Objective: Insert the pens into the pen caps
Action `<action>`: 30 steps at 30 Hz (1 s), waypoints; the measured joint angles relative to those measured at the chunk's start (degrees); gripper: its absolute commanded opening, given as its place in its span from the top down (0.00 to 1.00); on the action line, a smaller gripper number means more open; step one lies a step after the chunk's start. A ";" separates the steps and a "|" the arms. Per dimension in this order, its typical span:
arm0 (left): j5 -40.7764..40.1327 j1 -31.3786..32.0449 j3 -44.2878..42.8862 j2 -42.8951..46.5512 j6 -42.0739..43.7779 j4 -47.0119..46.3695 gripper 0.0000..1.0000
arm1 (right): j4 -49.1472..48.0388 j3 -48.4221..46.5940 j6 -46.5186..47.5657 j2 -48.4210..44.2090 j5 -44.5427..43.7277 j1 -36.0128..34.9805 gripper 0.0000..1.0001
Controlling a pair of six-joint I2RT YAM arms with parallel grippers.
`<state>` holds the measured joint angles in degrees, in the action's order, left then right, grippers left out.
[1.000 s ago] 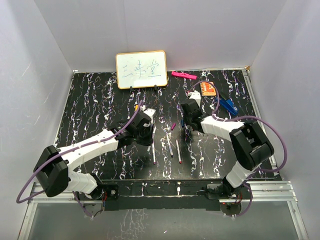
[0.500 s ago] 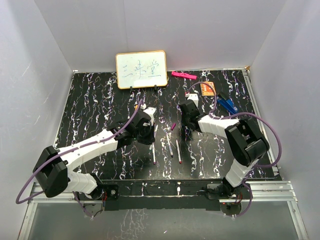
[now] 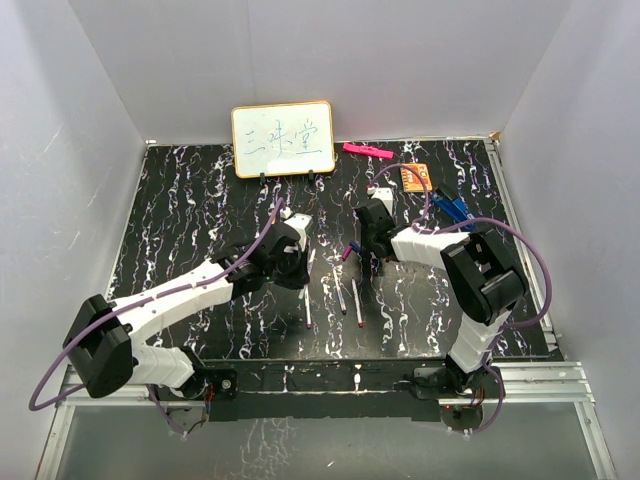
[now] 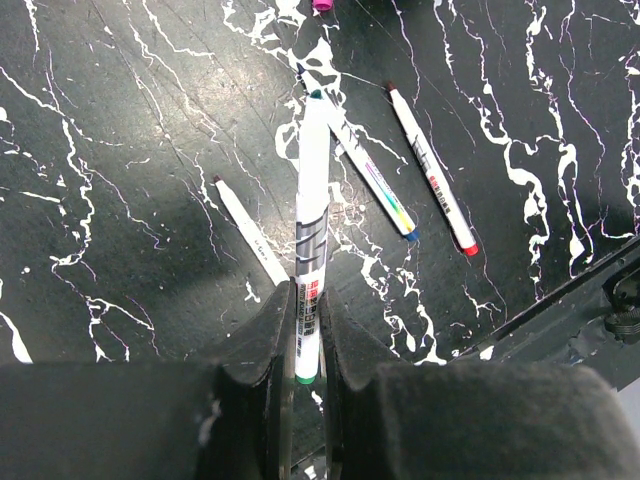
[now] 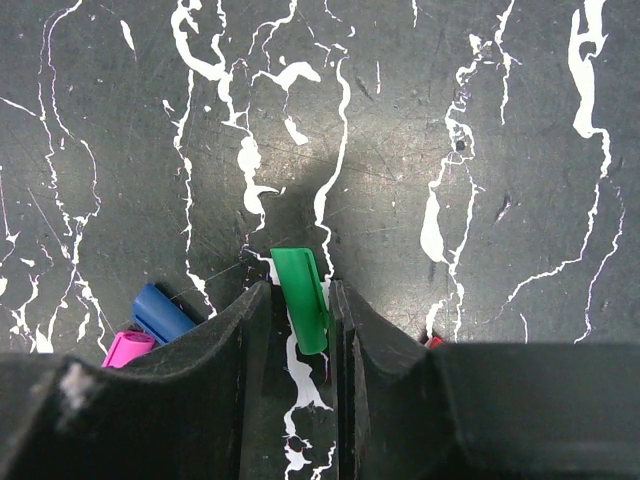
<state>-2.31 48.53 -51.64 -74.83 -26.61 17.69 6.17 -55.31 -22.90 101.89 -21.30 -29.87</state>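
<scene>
The left gripper (image 4: 307,305) clamps a pen (image 4: 312,200), seemingly light and stiff, near its tail; the right gripper (image 5: 297,295) is closing on the tiny, likely slippery green cap (image 5: 302,300).

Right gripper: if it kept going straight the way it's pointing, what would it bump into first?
Probably just bare table: nothing lies ahead of the right gripper in its wrist view. The green cap between its fingers would touch first; how far off is unclear.

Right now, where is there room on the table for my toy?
Biggest bare patch: the black marbled table's far-left part, between the wood-framed whiteboard and the left edge. The middle is crowded with thin white pens; an orange rectangular card sits far right.
</scene>
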 measured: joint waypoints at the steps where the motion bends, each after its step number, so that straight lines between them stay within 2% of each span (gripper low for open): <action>1: 0.00 0.00 0.04 0.07 0.02 0.00 1.00 | 0.02 -0.04 -0.02 0.02 -0.04 0.00 0.72; 6: 0.00 0.00 0.11 0.17 0.02 -0.20 1.00 | 0.00 -0.22 -0.13 0.20 -0.26 0.00 0.74; 13: 0.02 0.00 0.42 0.20 0.00 -0.68 1.00 | 0.11 -0.96 -0.70 0.81 -0.74 0.00 1.00; 25: 0.98 0.00 2.14 0.74 0.00 -2.86 1.00 | 0.35 -1.16 -2.62 0.68 -0.76 0.04 1.00; 30: 1.79 0.00 3.58 2.03 0.02 -5.46 1.00 | 2.29 -0.96 -2.51 -2.32 3.19 0.24 1.00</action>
<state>-0.51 48.53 -48.05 -72.79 -26.59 12.23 8.47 -56.27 -25.41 99.57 -18.11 -29.63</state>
